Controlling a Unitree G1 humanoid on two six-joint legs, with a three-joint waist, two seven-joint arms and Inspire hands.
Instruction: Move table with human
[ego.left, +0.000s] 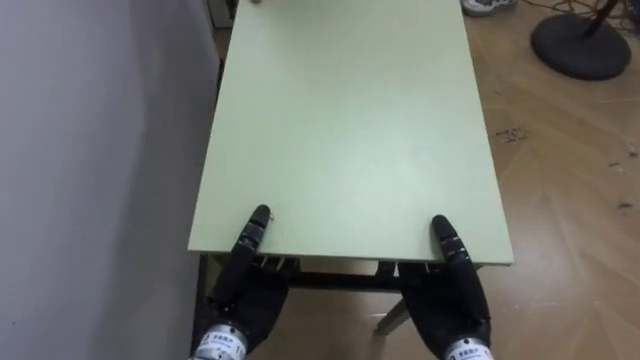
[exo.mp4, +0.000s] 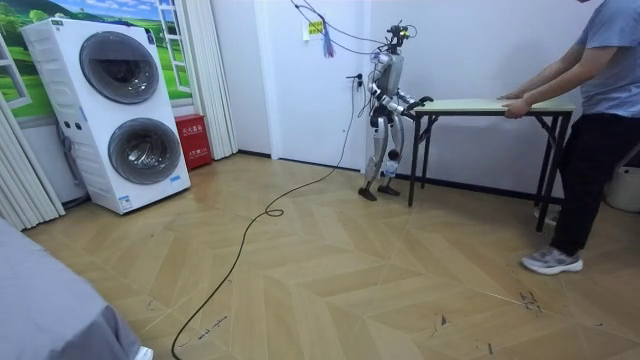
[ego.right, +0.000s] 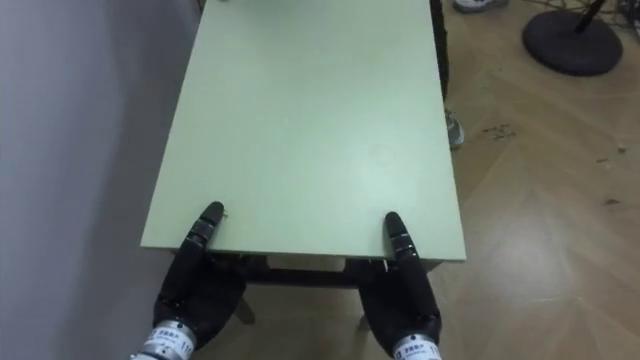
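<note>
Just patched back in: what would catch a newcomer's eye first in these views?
First comes the pale green rectangular table running away from the robot, with the black left hand and right hand at its near edge. In the room view a person holds the far end, and a white stacked washer and dryer stands at that view's left.
</note>
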